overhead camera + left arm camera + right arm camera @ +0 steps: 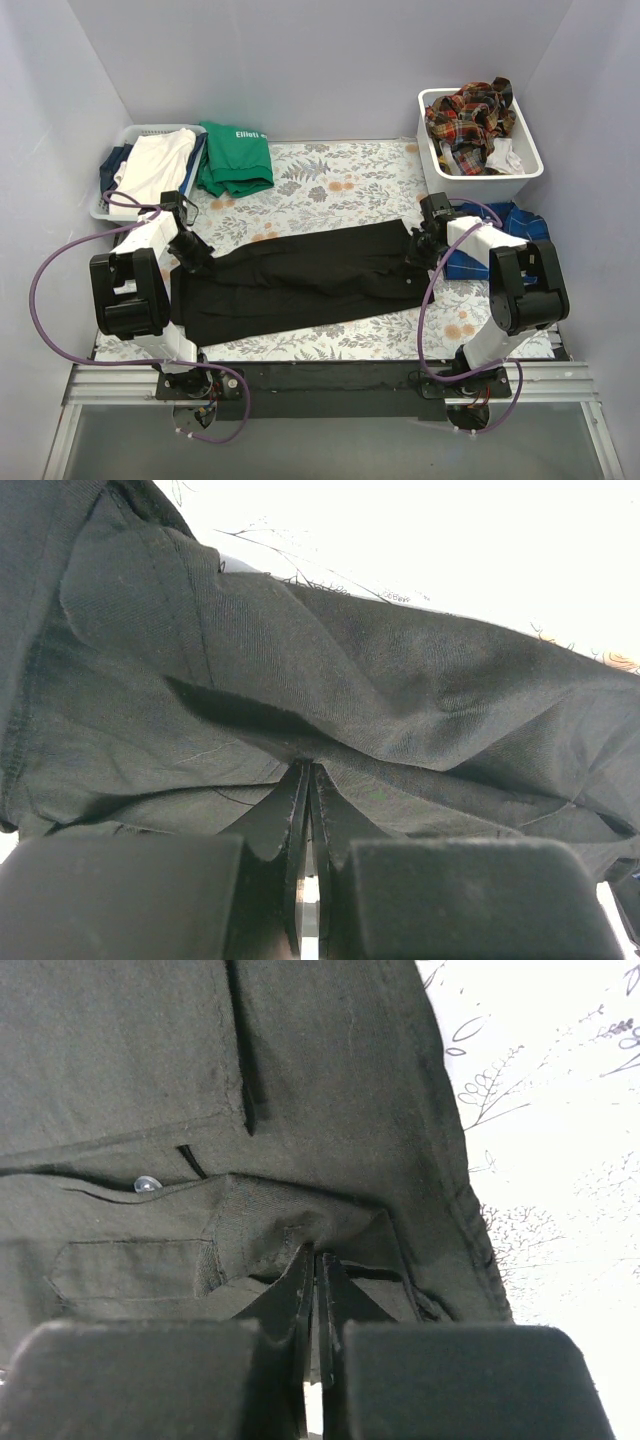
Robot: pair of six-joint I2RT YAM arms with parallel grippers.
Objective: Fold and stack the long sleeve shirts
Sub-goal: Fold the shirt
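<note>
A large plain black long sleeve shirt (300,280) lies stretched across the middle of the table, folded into a long band. My left gripper (188,250) is shut on its left end; in the left wrist view the black cloth (300,680) bunches into the closed tips of that gripper (308,768). My right gripper (420,248) is shut on the shirt's right end, where the black cloth (300,1080) with a small clear button (146,1184) puckers at the closed tips (318,1253). A blue plaid shirt (515,228) lies under the right arm. Red-orange plaid shirts (470,115) fill the white bin.
A white bin (530,160) stands at the back right. A pale basket (110,205) with white and dark clothes sits at the back left, with a folded green top (235,158) beside it. The flower-patterned tablecloth (330,185) covers the table.
</note>
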